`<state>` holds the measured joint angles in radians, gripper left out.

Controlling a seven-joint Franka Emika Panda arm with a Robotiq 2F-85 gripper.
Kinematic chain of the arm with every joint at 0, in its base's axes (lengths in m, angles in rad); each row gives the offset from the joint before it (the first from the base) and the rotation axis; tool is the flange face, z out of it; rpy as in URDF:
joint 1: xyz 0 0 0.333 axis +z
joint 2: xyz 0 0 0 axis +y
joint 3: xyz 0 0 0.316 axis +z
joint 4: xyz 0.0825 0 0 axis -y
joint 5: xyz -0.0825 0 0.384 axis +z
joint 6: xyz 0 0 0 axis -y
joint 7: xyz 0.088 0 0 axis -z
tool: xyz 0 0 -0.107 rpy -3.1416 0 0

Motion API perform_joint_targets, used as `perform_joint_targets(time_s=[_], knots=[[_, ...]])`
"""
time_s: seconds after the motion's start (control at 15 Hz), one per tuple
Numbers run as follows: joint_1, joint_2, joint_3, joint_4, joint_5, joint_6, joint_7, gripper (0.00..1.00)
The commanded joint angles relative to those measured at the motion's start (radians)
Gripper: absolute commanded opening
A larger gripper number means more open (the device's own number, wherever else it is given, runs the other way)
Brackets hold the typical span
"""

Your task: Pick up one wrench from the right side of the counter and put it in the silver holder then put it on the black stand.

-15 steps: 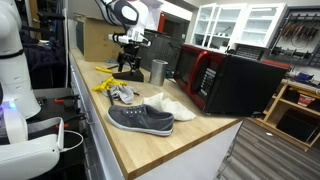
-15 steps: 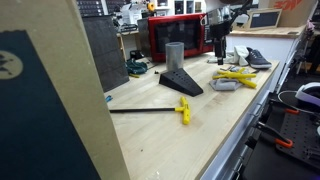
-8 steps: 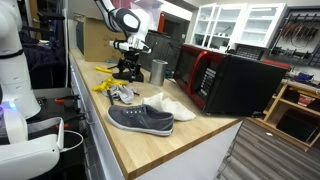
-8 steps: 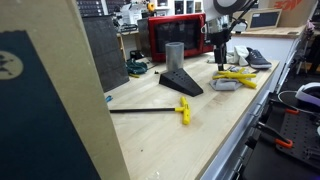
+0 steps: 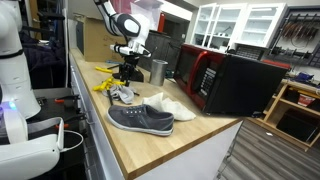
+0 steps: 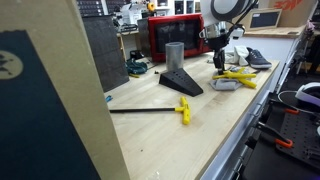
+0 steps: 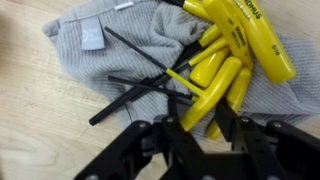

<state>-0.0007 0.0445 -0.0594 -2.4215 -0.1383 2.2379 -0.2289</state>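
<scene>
Pickup stage. End effector (image 7: 195, 135) straddles one yellow-handled wrench (image 7: 205, 100) on the grey cloth (image 7: 85, 60), on the surface (image 7: 30, 120); firm grip cannot be confirmed. Next: secure it, lift clear, carry to silver holder (image 6: 175, 55).

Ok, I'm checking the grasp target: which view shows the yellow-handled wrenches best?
The wrist view: the wrenches show large, handles and dark shafts distinct, on a grey cloth by the gripper. In both exterior views they are only a small yellow patch.
</scene>
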Motion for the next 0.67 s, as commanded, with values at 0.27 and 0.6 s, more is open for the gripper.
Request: perform_joint_targets(time_s=[0.27, 0.6], knots=[[-0.001, -0.04, 0.034, 0.019, 0.011, -0.021, 0.034, 0.05], [-0.001, -0.109, 0.037, 0.057, 0.031, -0.021, 0.032, 0.05]])
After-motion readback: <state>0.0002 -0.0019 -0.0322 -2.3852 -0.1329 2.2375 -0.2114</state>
